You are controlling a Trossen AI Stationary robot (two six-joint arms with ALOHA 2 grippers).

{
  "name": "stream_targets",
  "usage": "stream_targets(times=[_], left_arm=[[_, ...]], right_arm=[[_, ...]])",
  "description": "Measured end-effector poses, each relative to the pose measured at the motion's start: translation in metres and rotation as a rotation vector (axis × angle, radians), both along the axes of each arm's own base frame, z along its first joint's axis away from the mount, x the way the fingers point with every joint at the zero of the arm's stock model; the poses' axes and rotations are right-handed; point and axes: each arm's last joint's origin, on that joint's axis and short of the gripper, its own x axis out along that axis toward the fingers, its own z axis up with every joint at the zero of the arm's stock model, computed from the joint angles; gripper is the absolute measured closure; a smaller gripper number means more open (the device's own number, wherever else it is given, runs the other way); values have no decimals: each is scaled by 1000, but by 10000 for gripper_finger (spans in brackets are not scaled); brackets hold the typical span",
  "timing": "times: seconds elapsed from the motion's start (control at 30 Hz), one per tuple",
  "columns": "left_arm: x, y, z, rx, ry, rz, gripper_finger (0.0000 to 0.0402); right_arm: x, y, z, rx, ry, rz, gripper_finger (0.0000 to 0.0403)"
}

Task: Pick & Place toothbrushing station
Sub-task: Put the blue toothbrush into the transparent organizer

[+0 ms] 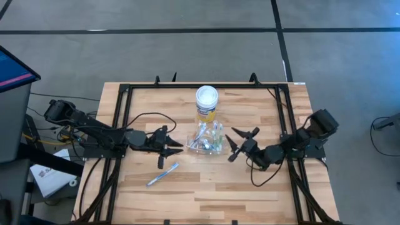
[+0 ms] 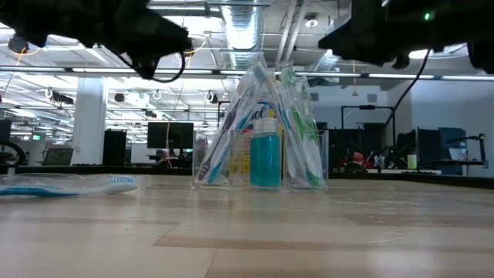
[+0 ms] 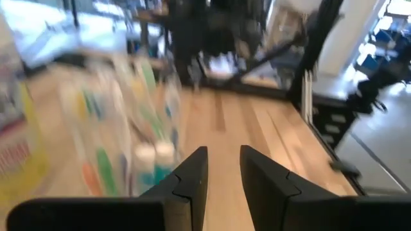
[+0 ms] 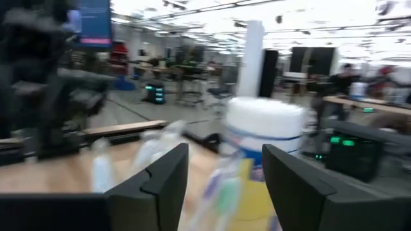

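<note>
The clear plastic cup [image 1: 207,142] stands on its base at mid-table, and the toothbrushes [image 2: 262,123] lean together in it, heads up. A teal tube [image 2: 265,158] stands among them. One blue-white toothbrush [image 1: 162,175] lies flat on the table to the near left of the cup. My left gripper [image 1: 177,148] hovers just left of the cup with its fingers [image 3: 192,179] apart and nothing between them. My right gripper [image 1: 235,144] hovers just right of the cup, partly open and empty [image 4: 225,186].
A yellow jar with a white lid [image 1: 207,103] stands just beyond the cup, toward the far edge. A black frame [image 1: 119,125] runs along the table's left, right and far sides. Bare wood lies toward the near edge [image 1: 219,200].
</note>
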Motion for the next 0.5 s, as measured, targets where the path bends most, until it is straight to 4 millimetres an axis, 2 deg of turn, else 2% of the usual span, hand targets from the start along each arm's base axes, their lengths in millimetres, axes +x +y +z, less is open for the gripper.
stream_targets(times=[0.27,0.5], left_arm=[[-4,-3,-17,-124,195,-96,315],[-14,-6,-36,-237,428,-96,315]], right_arm=[[-15,-5,35,-34,9,-74,237],[-18,-9,42,-73,45,-96,247]])
